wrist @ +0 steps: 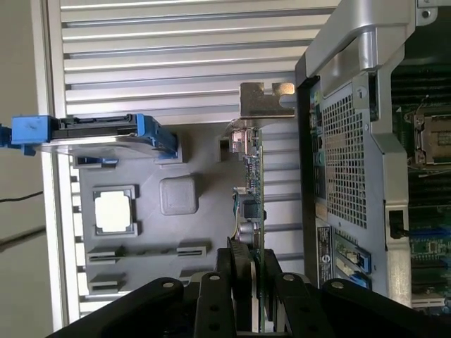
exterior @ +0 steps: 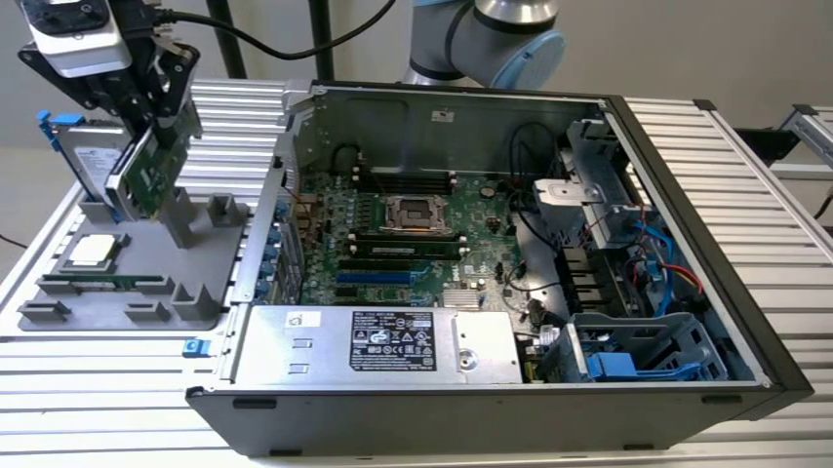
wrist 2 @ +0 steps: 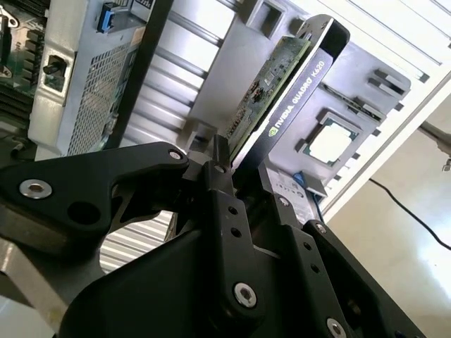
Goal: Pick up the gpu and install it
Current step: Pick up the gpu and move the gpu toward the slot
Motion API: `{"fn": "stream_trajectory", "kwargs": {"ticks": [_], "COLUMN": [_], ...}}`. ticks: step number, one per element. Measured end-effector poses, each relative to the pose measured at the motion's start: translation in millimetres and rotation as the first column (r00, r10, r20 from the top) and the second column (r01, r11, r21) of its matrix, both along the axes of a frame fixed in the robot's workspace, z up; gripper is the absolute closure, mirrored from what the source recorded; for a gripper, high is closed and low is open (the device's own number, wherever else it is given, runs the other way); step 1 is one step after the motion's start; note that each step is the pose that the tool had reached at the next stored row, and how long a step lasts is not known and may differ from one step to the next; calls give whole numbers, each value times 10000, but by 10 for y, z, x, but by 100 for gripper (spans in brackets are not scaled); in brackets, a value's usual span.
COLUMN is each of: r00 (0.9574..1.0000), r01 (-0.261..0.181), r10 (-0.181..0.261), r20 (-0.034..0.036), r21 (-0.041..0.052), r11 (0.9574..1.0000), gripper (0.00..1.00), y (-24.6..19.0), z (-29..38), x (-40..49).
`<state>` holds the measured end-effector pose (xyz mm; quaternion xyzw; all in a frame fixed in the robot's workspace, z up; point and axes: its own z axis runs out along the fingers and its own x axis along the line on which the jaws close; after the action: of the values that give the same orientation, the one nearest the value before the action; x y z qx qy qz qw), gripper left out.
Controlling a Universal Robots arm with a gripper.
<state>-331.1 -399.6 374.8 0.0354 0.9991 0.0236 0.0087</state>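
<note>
**A:** Where's the gpu (exterior: 147,171) at this point?

**B:** Outside the computer case (exterior: 430,117), just off its wall on the exterior view's left, over the grey holder tray (exterior: 137,255). The hand (exterior: 154,115) is clenched on the card's upper edge. In the first wrist view the fingers (wrist: 238,264) pinch the board from both faces.

**A:** Is it free of the tray?

**B:** Yes. The card hangs tilted, with its lower edge up above the tray's posts.

**A:** So what makes this lift a good one?

**B:** My judgement is a firm pinch and travel along the card's own plane, so the silver bracket (wrist: 266,98) doesn't catch a post. The hard drive (exterior: 89,161) stands close on the card's far side from the case, and the case wall is near on the other. There's little room to swing either way, so go slow and straight, with no twisting.
</note>
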Motion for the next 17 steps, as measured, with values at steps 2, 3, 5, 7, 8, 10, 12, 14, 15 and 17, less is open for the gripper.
{"fn": "stream_trajectory", "kwargs": {"ticks": [2,3,5,7,8,10,12,14,15,17], "r00": [10000,10000,10000,10000,10000,10000,10000,10000,10000,10000], "r01": [0,0,0,0,0,0,0,0,0,0], "r10": [0,0,0,0,0,0,0,0,0,0], "r20": [0,1,0,1,1,1,0,-1,0,0], "r21": [0,0,0,0,0,0,0,0,0,0], "r11": [10000,10000,10000,10000,10000,10000,10000,10000,10000,10000], "gripper": [100,100,100,100,100,100,100,100,100,100], "y": [0,0,0,0,0,0,0,0,0,0], "z": [13,19,32,41,44,55,68,88,100,124], "x": [0,0,0,0,0,0,0,0,0,0]}}
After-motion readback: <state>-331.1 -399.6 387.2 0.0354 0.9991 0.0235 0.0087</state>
